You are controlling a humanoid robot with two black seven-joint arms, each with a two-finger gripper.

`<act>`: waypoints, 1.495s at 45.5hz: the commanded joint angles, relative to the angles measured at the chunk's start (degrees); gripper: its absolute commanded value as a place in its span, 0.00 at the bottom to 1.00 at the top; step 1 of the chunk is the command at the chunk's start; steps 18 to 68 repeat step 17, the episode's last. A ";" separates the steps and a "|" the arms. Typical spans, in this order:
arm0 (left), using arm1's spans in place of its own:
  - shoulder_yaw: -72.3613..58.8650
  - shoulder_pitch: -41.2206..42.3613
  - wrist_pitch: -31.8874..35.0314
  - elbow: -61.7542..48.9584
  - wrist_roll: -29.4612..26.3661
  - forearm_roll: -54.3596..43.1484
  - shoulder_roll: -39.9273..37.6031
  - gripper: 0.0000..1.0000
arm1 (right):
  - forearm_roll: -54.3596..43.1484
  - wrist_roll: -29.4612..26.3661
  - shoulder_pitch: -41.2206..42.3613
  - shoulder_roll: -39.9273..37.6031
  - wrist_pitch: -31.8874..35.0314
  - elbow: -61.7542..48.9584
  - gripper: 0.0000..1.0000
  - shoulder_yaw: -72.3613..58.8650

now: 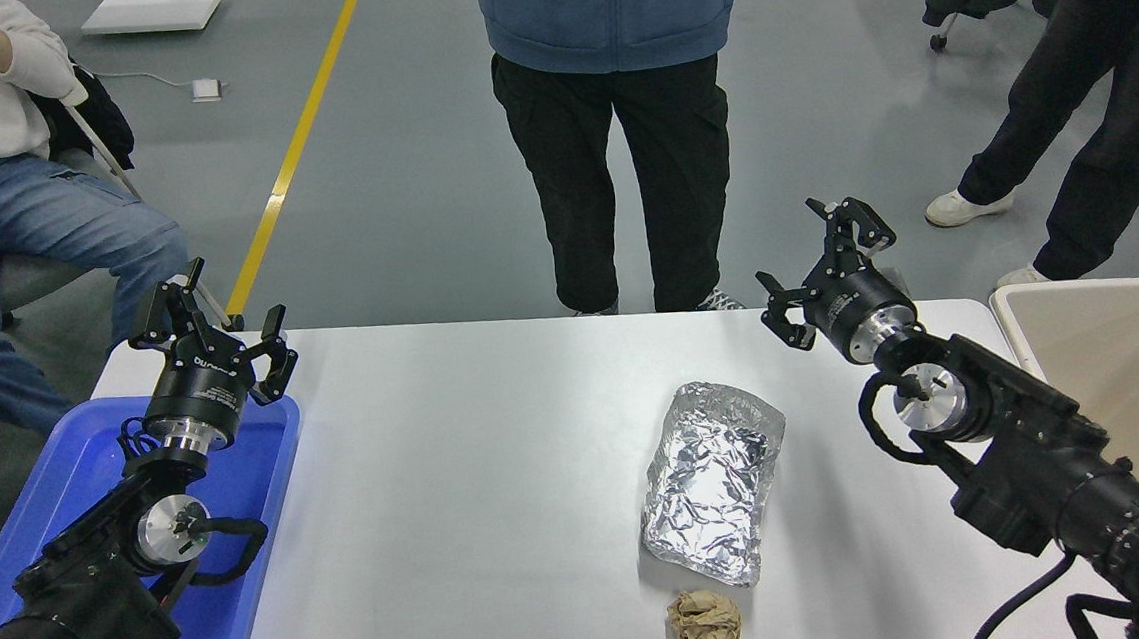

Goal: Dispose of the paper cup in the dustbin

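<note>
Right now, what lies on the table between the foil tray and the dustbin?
In the head view, only the right arm, its open right claw up front, crosses between the foil tray and the dustbin; the table beneath looks bare.

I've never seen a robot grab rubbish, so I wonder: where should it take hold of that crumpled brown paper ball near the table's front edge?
Probably across the middle of the brown paper ball, from straight above: it is roundish and lies apart from the foil tray.

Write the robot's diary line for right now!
right gripper open, empty, above table's far edge | left gripper parked over blue tray | paper cup unseen | dustbin right
</note>
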 commanded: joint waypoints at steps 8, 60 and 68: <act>-0.05 0.01 -0.01 -0.04 0.00 0.00 0.08 1.00 | 2.67 0.41 0.16 4.41 2.59 -3.38 1.00 0.78; -0.05 0.01 -0.01 -0.04 0.00 0.00 0.08 1.00 | 2.59 0.41 -0.37 4.50 4.70 -4.08 1.00 -0.10; -0.05 0.01 -0.01 -0.04 0.00 0.00 0.08 1.00 | 2.59 0.41 -0.37 4.50 4.70 -4.08 1.00 -0.10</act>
